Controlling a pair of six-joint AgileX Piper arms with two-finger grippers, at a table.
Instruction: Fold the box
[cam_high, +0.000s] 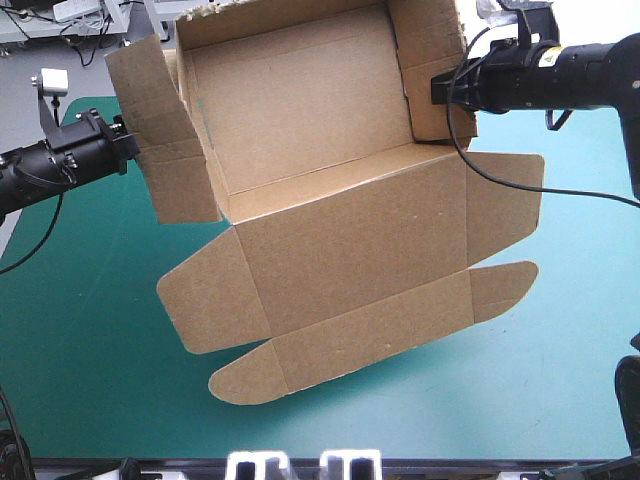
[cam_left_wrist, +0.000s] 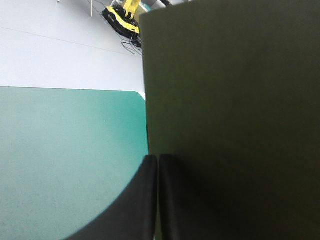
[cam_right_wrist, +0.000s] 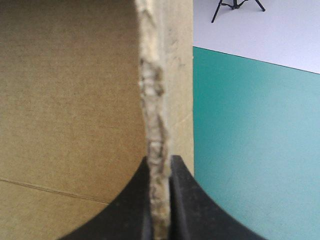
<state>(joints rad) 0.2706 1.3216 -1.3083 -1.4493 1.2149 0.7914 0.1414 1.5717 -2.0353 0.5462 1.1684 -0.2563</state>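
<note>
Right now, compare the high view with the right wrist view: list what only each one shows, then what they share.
Only the high view: the whole box as an open tray, its lid unfolded with rounded flaps, and the left end effector shut empty against the left wall. Only the right wrist view: the ragged cut edge of the right wall, pinched between the fingers of the right end effector. Both: the brown board, the right end effector's grip, and the teal-green cover.

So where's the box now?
In the high view, the box is held toward the far edge of the table between the left end effector and the right end effector.
</note>
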